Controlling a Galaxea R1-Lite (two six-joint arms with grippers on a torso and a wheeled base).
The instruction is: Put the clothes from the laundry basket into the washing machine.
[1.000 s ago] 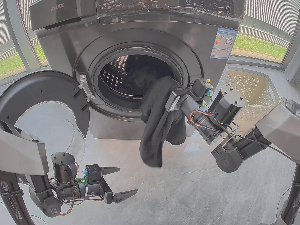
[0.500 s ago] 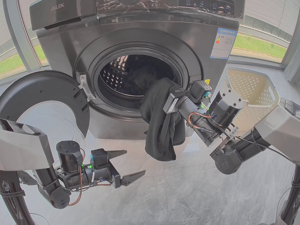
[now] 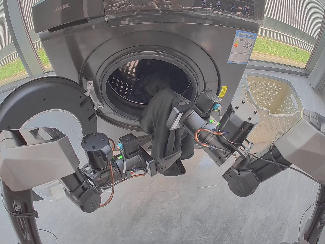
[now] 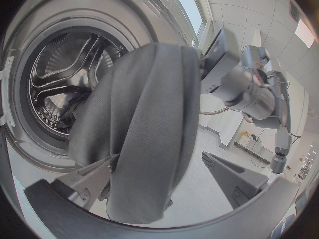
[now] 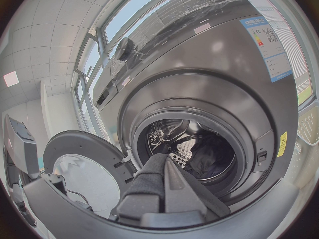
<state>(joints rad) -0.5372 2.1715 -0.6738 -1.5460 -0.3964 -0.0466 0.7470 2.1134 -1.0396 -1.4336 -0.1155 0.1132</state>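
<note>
Left of the washing machine (image 3: 142, 38) opening, its round door (image 3: 44, 99) stands swung wide, a dark rim around clear glass. Below the opening the left gripper (image 3: 166, 146) is spread, its tapered black fingers (image 4: 88, 180) either side of the hanging lower end of a dark, fine-knit garment (image 3: 162, 129). The cloth drapes over the right gripper (image 5: 166, 180), which is clenched on it at the opening's lower lip. Inside the opening, the perforated steel drum (image 3: 123, 82) holds more dark clothes (image 3: 154, 78), with open room above them. Right of the opening sits a cream, perforated plastic laundry basket (image 3: 274, 99).
</note>
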